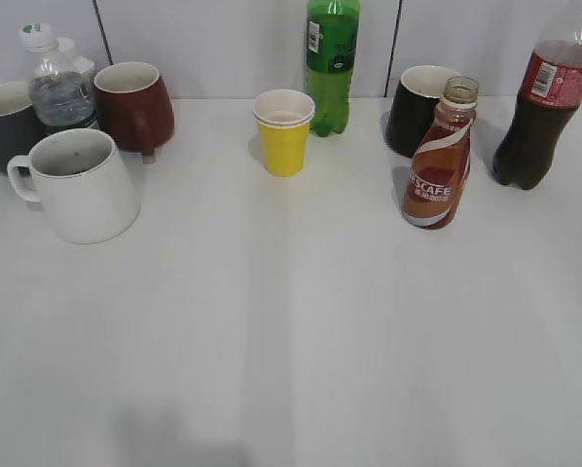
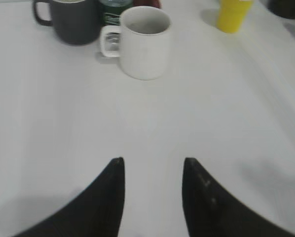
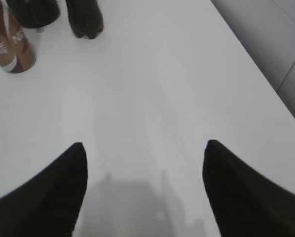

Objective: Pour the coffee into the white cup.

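Note:
The coffee bottle (image 1: 439, 161), uncapped with a brown-and-white NESCAFE label, stands upright at the right of the table; its lower part shows at the top left of the right wrist view (image 3: 12, 42). The white cup (image 1: 80, 184) stands at the left, mouth up, handle to the left; it also shows in the left wrist view (image 2: 144, 40). My left gripper (image 2: 153, 162) is open and empty, over bare table well short of the white cup. My right gripper (image 3: 143, 144) is wide open and empty, well short of the bottle. Neither gripper shows in the exterior view.
A yellow paper cup (image 1: 283, 131) and green soda bottle (image 1: 331, 60) stand at the back middle. A black mug (image 1: 419, 107) and cola bottle (image 1: 542, 112) flank the coffee. A dark grey mug (image 1: 4, 124), water bottle (image 1: 57, 86) and dark red mug (image 1: 134, 105) stand behind the white cup. The table's right edge (image 3: 258, 69) is near.

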